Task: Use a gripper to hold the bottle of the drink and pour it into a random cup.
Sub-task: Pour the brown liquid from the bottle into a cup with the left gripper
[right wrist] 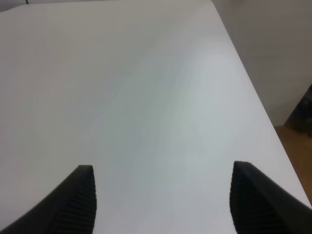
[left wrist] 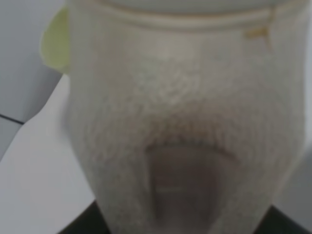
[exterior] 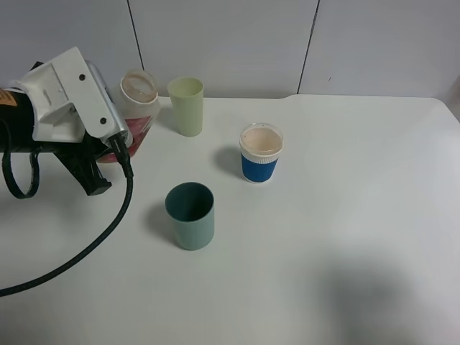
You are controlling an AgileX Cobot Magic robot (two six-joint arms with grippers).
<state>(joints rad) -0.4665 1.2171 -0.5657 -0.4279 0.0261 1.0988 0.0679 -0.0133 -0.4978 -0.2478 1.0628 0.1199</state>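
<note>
white surface (exterior: 345, 215) is filling most of what i am seeing, with pale grey wall panels (exterior: 230, 43) behind it. the bottle (exterior: 136, 108) is sitting at the far left of the surface, capless, its wide mouth facing up and its body leaning so the neck is tipping toward the right of the exterior view. the left hand (exterior: 115, 140) is gripping it around the lower body; the white housing is covering the jaws from above, so i am judging the hold from the tilt and from the wrist camera, where the bottle (left wrist: 185, 122) is filling nearly the whole frame as a blurred pale wall. the drink (left wrist: 183, 192) is showing red in the exterior view, low in that body. a black cable (exterior: 93, 237) is trailing from the hand across the near left of the surface.

just beside the bottle, on its right, a yellow-green tumbler (exterior: 186, 106) is standing upright. the teal cup (exterior: 190, 214) is standing nearer to me, apart from the bottle and upright. a blue-sleeved paper cup (exterior: 260, 153) is standing further right.

the right hand (right wrist: 163, 204) is hanging spread wide over bare surface, its ribbed black fingers (right wrist: 78, 204) well apart and holding nothing.
</note>
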